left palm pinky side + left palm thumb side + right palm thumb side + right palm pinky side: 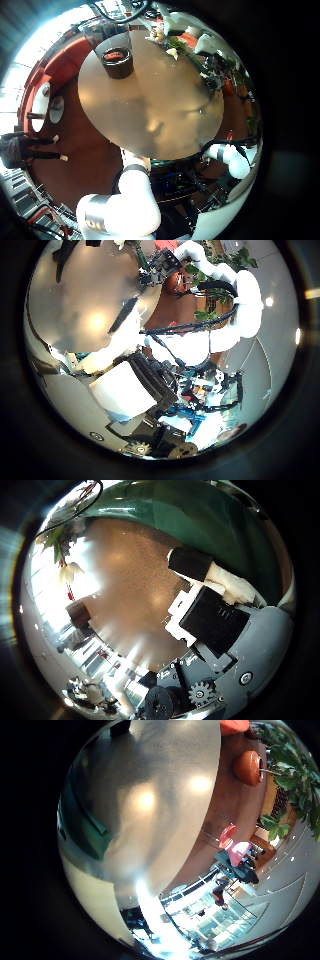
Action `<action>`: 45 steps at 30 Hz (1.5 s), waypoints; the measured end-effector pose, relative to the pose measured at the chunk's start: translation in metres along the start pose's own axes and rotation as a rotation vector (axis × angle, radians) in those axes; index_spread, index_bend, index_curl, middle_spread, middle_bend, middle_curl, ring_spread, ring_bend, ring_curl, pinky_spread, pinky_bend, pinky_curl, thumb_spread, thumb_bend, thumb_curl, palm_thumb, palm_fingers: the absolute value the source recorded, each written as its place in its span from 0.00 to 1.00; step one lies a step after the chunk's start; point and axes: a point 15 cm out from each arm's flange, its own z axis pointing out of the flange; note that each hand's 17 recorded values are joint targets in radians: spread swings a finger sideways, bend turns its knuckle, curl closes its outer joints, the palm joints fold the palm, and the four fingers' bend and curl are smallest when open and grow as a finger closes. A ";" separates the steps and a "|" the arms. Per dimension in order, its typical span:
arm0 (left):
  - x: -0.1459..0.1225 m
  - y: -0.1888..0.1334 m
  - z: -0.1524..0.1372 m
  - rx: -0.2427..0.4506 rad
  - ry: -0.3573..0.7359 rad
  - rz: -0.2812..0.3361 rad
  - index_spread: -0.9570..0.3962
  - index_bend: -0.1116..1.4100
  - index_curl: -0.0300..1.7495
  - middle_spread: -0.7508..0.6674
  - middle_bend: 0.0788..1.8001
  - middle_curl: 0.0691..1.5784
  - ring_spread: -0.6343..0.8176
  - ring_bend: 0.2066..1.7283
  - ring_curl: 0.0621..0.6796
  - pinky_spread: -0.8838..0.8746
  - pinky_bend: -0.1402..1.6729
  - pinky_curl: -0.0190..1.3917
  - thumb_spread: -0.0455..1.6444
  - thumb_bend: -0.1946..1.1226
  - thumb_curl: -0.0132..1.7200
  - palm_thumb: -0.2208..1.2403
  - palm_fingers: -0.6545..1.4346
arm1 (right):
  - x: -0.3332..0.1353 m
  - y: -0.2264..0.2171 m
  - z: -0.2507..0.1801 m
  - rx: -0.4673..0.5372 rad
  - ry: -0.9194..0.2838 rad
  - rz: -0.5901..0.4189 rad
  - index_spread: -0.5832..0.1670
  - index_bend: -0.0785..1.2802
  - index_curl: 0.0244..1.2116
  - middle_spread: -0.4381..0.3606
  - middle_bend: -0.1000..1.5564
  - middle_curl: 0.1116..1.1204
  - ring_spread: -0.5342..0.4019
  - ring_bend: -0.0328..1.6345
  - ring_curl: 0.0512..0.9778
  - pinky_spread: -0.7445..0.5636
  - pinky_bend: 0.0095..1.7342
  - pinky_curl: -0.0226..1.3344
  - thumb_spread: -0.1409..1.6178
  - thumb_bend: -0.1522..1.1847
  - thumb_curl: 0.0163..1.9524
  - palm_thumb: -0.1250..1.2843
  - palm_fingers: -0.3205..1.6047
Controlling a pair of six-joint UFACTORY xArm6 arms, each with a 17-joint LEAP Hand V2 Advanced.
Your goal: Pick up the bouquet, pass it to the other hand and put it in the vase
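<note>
The left little finger side palm view shows the round table (150, 100), with the dark vase (117, 61) standing on it and the bouquet (165, 38) lying beside it, both well apart from the left hand (130, 390). I cannot tell how either hand's fingers stand.

both hands (130, 390) (215, 615) off table, fingers relaxed, holding nothing

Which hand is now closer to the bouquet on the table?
Probably right. The right hand is low over the table, with the bouquet toward its edge. The left hand is high above: its view takes in the whole table.
</note>
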 end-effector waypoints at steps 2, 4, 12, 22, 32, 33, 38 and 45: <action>0.000 0.000 0.000 0.001 -0.001 -0.001 0.56 0.21 0.37 0.50 0.15 0.31 0.49 0.33 0.02 0.59 0.21 0.23 0.71 0.13 0.21 0.44 0.58 | 0.000 -0.001 -0.001 -0.023 0.003 -0.001 0.20 0.52 0.59 0.25 0.63 0.57 0.30 0.72 0.51 0.24 0.63 0.30 0.63 0.11 0.25 0.64 0.79; 0.000 0.000 0.000 0.000 -0.001 -0.001 0.56 0.21 0.37 0.50 0.15 0.31 0.49 0.33 0.02 0.59 0.21 0.23 0.71 0.13 0.21 0.44 0.58 | 0.000 -0.002 -0.004 -0.042 0.005 -0.004 0.20 0.57 0.63 0.25 0.66 0.60 0.30 0.74 0.53 0.27 0.67 0.32 0.62 0.12 0.26 0.69 0.82; -0.001 -0.002 0.001 -0.006 0.000 -0.001 0.57 0.20 0.37 0.50 0.15 0.31 0.49 0.33 0.01 0.59 0.21 0.23 0.71 0.13 0.21 0.44 0.58 | -0.002 -0.019 -0.054 0.155 -0.021 0.005 0.26 0.78 0.78 0.28 0.80 0.72 0.31 0.82 0.64 0.36 0.80 0.42 0.61 0.18 0.32 0.87 0.77; -0.001 -0.011 -0.005 -0.004 0.001 0.000 0.57 0.20 0.37 0.50 0.15 0.31 0.49 0.33 0.01 0.59 0.20 0.23 0.71 0.13 0.21 0.44 0.58 | 0.013 0.020 -0.154 0.455 -0.047 -0.044 0.35 0.86 0.82 0.33 0.86 0.75 0.33 0.86 0.71 0.42 0.82 0.50 0.59 0.21 0.40 0.93 0.74; -0.002 -0.026 -0.011 0.015 0.015 -0.007 0.56 0.21 0.37 0.50 0.15 0.31 0.49 0.33 0.00 0.59 0.20 0.23 0.71 0.13 0.21 0.44 0.58 | -0.010 0.099 -0.247 0.668 -0.244 -0.161 0.40 0.89 0.81 0.36 0.87 0.74 0.34 0.87 0.74 0.43 0.80 0.54 0.57 0.21 0.47 0.92 0.74; 0.000 -0.027 -0.010 0.013 0.026 -0.005 0.56 0.21 0.37 0.50 0.15 0.31 0.49 0.33 0.00 0.59 0.20 0.23 0.71 0.13 0.21 0.44 0.58 | -0.012 0.107 -0.254 0.680 -0.283 -0.167 0.41 0.89 0.81 0.36 0.88 0.74 0.34 0.87 0.74 0.43 0.79 0.55 0.57 0.21 0.48 0.91 0.74; 0.007 -0.034 -0.010 0.015 0.081 -0.003 0.56 0.21 0.37 0.49 0.15 0.31 0.48 0.34 0.00 0.59 0.20 0.23 0.71 0.13 0.21 0.44 0.59 | -0.021 0.144 -0.277 0.708 -0.462 -0.214 0.43 0.90 0.80 0.37 0.88 0.73 0.35 0.87 0.75 0.44 0.78 0.57 0.56 0.20 0.51 0.90 0.75; 0.017 -0.049 -0.011 0.027 0.207 -0.013 0.56 0.21 0.37 0.49 0.16 0.31 0.47 0.34 0.00 0.57 0.20 0.23 0.71 0.13 0.21 0.43 0.60 | -0.035 0.192 -0.310 0.722 -0.776 -0.310 0.45 0.91 0.79 0.38 0.89 0.72 0.35 0.88 0.76 0.44 0.76 0.60 0.56 0.20 0.55 0.90 0.75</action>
